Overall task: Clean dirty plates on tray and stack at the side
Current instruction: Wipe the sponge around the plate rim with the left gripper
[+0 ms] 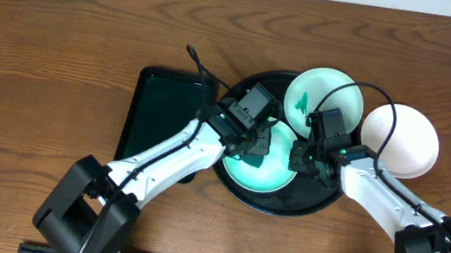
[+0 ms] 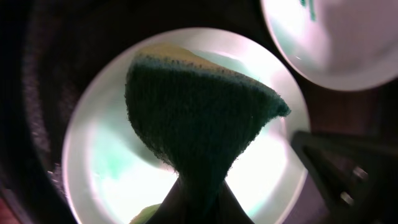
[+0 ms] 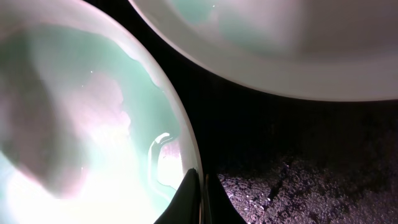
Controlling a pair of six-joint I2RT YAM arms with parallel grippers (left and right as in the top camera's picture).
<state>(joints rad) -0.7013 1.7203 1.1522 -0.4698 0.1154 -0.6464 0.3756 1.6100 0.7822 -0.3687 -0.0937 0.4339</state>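
L hand (image 1: 256, 145) holds sponge (image 2: 199, 112) over plate (image 2: 99, 155) (R hand (image 3: 200, 194) pinches it).

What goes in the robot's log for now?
step: scrub | left end effector: shut on sponge over front plate | right end effector: shut on front plate rim | smeared plate: on tray

Overhead the light is even and soft, the table (image 1: 46, 33) sharp with barely a shadow, though the middle plate (image 1: 271, 175) glows a washed-out mint. From the left wrist that plate burns white with glare, the sponge (image 2: 199, 118) a dark, slightly soft mass, the corners black. The right wrist view sits too close: the plates (image 3: 74, 112) blur, a bright reflection flares, and the tray (image 3: 298, 180) is dim and grainy.
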